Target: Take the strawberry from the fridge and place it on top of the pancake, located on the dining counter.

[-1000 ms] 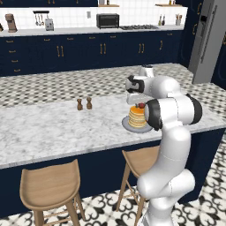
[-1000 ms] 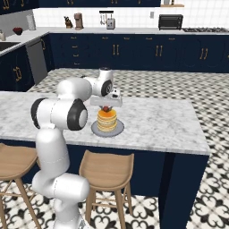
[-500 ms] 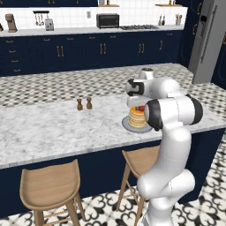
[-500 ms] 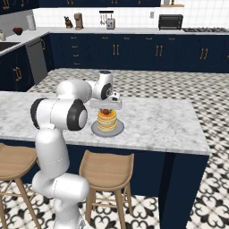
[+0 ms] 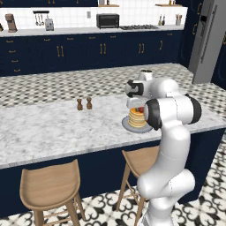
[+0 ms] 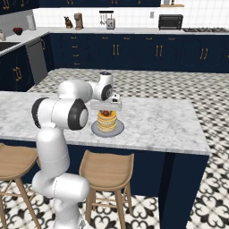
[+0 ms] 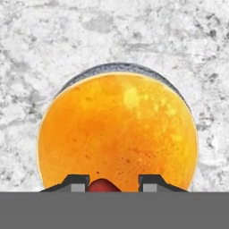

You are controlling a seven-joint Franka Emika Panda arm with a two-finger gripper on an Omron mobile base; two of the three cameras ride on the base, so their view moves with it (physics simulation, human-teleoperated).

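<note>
Hand view: gripper (image 7: 105, 182) open around strawberry resting on pancake (image 7: 117, 130), placing step; next probably backing away upward.

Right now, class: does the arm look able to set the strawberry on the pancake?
Probably yes. The fingers have let go of the strawberry, which lies on the pancake, and nothing lies between them.
</note>
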